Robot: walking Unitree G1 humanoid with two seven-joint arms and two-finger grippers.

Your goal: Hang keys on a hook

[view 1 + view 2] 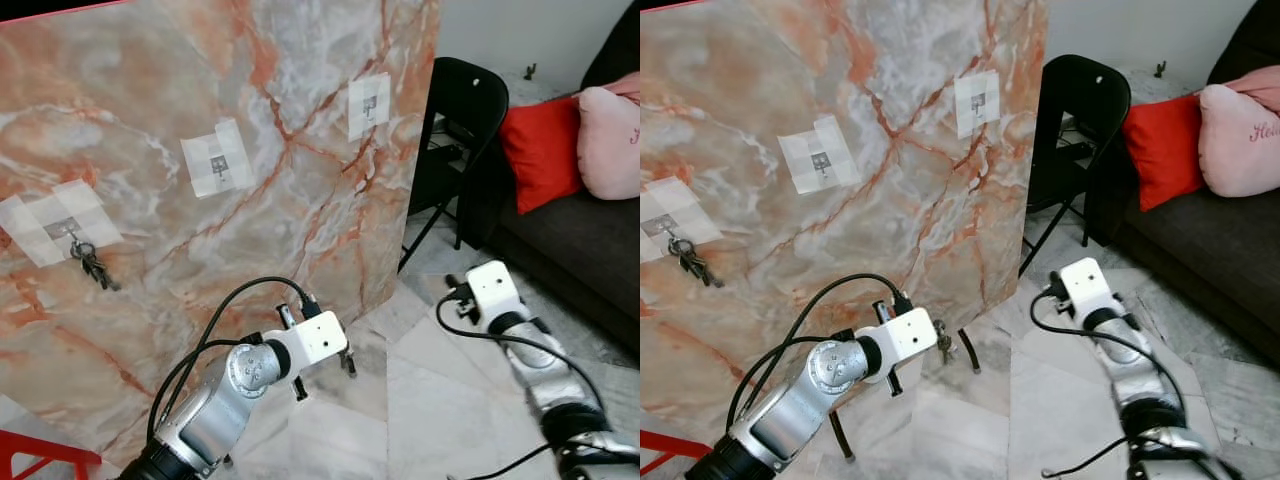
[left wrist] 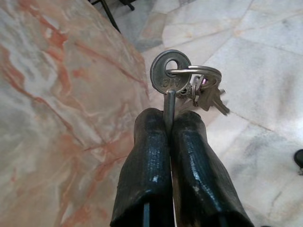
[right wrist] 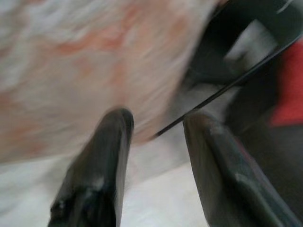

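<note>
My left gripper is shut on the blade of a silver key marked A12, and more keys hang from its ring. It is held low in front of the marble board, near the board's lower right part, with the keys dangling. Three taped hooks are on the board. The left hook holds another dark bunch of keys. The middle hook and the right hook are bare. My right gripper is open and holds nothing, low at the right past the board's edge.
A black folding chair stands behind the board's right edge. A dark sofa at the right carries a red cushion and a pink one. A red frame sits at the bottom left. The floor is marble tile.
</note>
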